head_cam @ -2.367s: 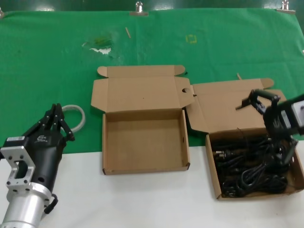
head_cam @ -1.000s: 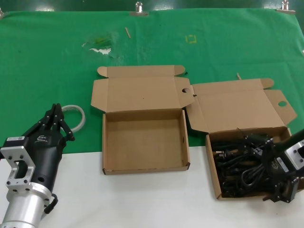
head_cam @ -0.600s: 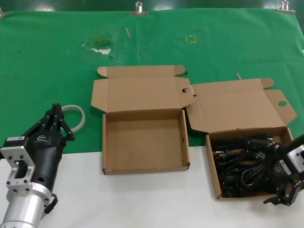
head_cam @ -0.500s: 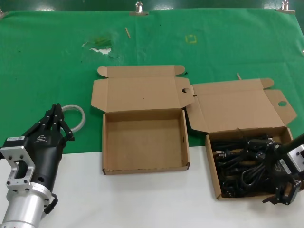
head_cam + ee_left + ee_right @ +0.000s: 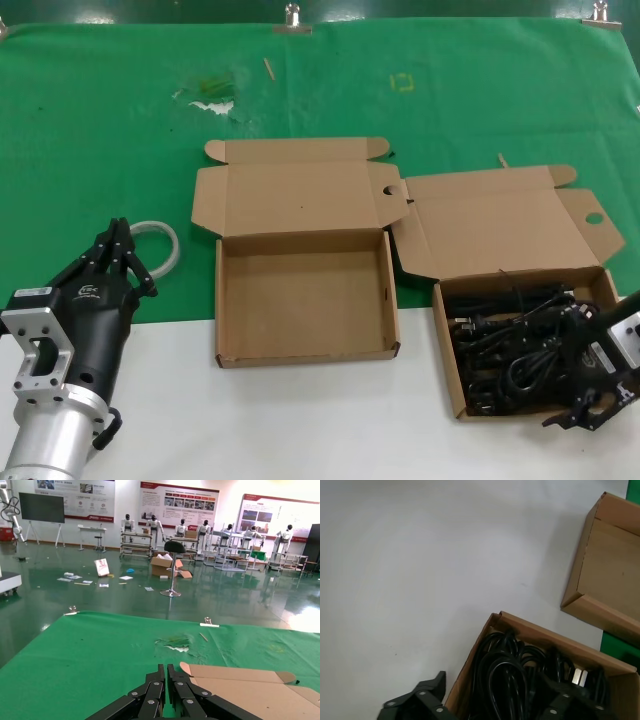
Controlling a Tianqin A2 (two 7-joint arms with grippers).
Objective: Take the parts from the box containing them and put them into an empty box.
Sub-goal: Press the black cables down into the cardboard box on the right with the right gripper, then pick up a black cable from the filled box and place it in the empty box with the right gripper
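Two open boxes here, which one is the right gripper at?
The cord-filled box on the robot's right; the right gripper straddles its near wall. The middle box is empty.

The right pincer [image 5: 585, 412] covers the near right corner of the box containing them [image 5: 452, 385], and its arm runs off the head view's right edge. The parts [image 5: 510, 345] lie tangled, so single cords cannot be counted. The right wrist view cuts off the empty box [image 5: 605, 575].

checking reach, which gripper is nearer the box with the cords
Right. The right gripper hangs over the front edge of the cord box; the left gripper sits far across the table.
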